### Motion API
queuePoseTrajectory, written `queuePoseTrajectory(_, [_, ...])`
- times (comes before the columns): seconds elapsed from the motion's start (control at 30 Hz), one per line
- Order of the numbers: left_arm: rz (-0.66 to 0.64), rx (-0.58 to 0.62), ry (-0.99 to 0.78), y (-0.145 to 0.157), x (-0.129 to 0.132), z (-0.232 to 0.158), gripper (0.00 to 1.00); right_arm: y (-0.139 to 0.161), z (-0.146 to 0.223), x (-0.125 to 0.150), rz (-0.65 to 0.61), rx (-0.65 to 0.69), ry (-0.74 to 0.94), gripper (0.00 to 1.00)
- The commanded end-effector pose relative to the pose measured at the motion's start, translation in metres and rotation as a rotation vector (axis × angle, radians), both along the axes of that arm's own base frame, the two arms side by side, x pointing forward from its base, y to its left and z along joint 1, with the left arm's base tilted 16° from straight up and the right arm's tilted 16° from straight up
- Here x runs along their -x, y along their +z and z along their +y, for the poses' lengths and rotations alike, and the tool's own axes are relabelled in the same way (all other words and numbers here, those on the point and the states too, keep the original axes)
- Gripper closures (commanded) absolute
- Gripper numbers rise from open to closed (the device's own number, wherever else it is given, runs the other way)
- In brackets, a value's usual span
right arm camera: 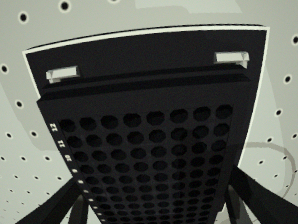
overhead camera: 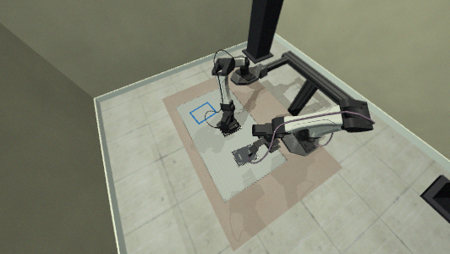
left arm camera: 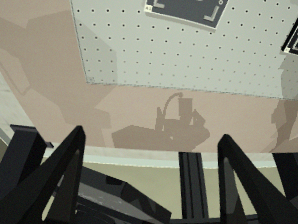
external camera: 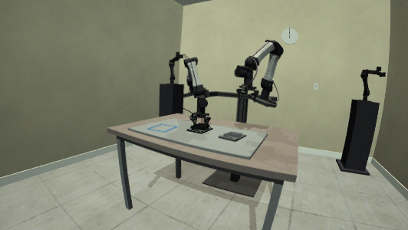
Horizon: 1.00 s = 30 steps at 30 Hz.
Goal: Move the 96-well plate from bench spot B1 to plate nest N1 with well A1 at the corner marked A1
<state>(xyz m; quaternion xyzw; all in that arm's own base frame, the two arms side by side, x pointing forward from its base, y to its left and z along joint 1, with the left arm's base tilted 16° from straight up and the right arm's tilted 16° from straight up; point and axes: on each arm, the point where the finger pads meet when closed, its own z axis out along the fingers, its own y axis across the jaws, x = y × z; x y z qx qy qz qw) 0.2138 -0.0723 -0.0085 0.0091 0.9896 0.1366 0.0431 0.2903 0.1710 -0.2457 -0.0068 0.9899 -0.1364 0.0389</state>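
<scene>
Pinkish-brown, the table [overhead camera: 313, 169] [external camera: 123, 132] [left arm camera: 40, 100] carries a pale, hole-dotted board [overhead camera: 211, 152] [external camera: 184, 138] [left arm camera: 115, 45] [right arm camera: 20, 130]. Over it, the left claw [overhead camera: 266, 150] [external camera: 247, 93] [left arm camera: 153, 135] hangs high with its fingers wide, nothing between them. The right claw [overhead camera: 228, 123] [external camera: 201, 122] [right arm camera: 153, 173] points down, closed on the black plate [overhead camera: 227, 129] [external camera: 200, 126] [right arm camera: 150, 100]. A blue outline [overhead camera: 198, 107] [external camera: 156, 130] lies apart from that plate, which is above the middle dark holder [right arm camera: 150, 47]; whether it touches the base, I cannot tell. Another dark holder [overhead camera: 242, 156] [external camera: 231, 136] [left arm camera: 189, 10] lies beyond. Two small pale tabs [right arm camera: 62, 73] stand just past the plate's 12-numbered end.
</scene>
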Motion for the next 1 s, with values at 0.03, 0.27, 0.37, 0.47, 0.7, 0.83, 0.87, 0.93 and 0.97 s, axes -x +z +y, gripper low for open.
queuePoseTrajectory(0.03, [0.009, 0.003, 0.001, 0.002, 0.007, 0.001, 0.0, 0.006, -0.001, -0.007, -0.026, -0.006, 0.0, 1.0])
queuePoseTrajectory(0.27, [0.009, 0.003, 0.001, 0.002, 0.007, 0.001, 0.0, 0.0, -0.005, -0.002, -0.014, 0.003, 0.0, 1.0])
queuePoseTrajectory(0.37, [0.009, 0.003, 0.001, 0.002, 0.007, 0.001, 0.0, -0.002, -0.007, 0.0, -0.009, 0.007, -0.001, 1.0])
queuePoseTrajectory(0.47, [0.009, 0.003, 0.001, 0.002, 0.007, 0.001, 0.0, -0.006, -0.008, 0.002, -0.004, 0.011, 0.001, 1.0])
queuePoseTrajectory(0.7, [0.009, 0.003, 0.001, 0.002, 0.007, 0.001, 0.0, -0.006, -0.008, 0.002, -0.005, 0.011, 0.002, 1.0])
queuePoseTrajectory(0.83, [0.009, 0.003, 0.001, 0.002, 0.007, 0.001, 0.0, -0.009, -0.01, 0.004, 0.001, 0.015, 0.0, 1.0])
queuePoseTrajectory(0.87, [0.009, 0.003, 0.001, 0.002, 0.007, 0.001, 0.0, -0.007, -0.01, 0.002, -0.002, 0.013, -0.001, 1.0])
queuePoseTrajectory(0.93, [0.009, 0.003, 0.001, 0.002, 0.007, 0.001, 0.0, -0.008, -0.009, 0.002, -0.004, 0.011, -0.001, 1.0])
queuePoseTrajectory(0.97, [0.009, 0.003, 0.001, 0.002, 0.007, 0.001, 0.0, -0.009, -0.01, 0.003, 0.0, 0.014, 0.001, 1.0])
